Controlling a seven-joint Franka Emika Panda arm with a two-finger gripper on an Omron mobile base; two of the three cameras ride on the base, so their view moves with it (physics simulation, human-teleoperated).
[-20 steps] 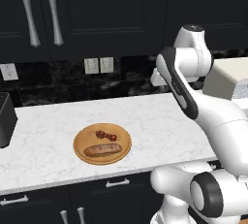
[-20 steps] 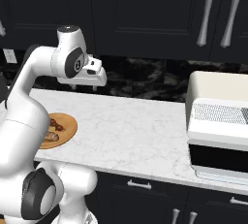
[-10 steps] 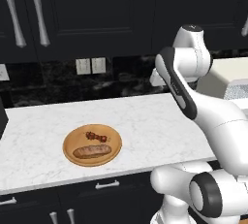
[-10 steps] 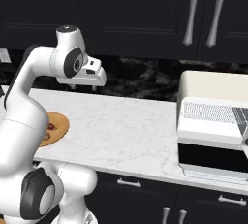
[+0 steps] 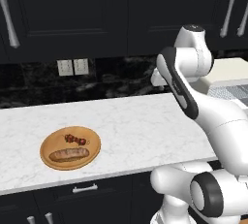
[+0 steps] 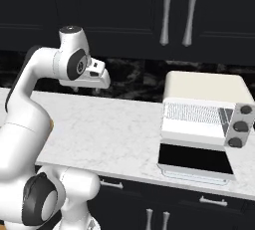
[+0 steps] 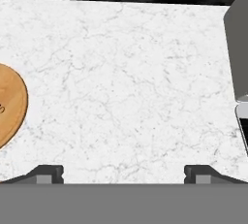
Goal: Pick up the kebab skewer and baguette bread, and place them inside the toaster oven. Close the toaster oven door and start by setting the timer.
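1. The whole picture slides against a second ago: the camera has moved.
2. Wooden plate (image 5: 70, 148) now sits lower left, carrying kebab skewer (image 5: 76, 139) and baguette bread (image 5: 68, 154).
3. Toaster oven (image 6: 203, 123) is centre-right now, its toaster oven door (image 6: 195, 160) dropped open.
4. Gripper (image 7: 123, 173) hangs over bare counter (image 7: 126, 87), fingers spread wide, holding nothing.

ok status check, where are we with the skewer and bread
Gripper open, empty, above bare counter. Kebab skewer and baguette bread untouched on wooden plate. Toaster oven door open, path unobstructed.

one kebab skewer (image 5: 76, 139), one baguette bread (image 5: 68, 154), one wooden plate (image 5: 92, 153), one toaster oven (image 6: 201, 124)
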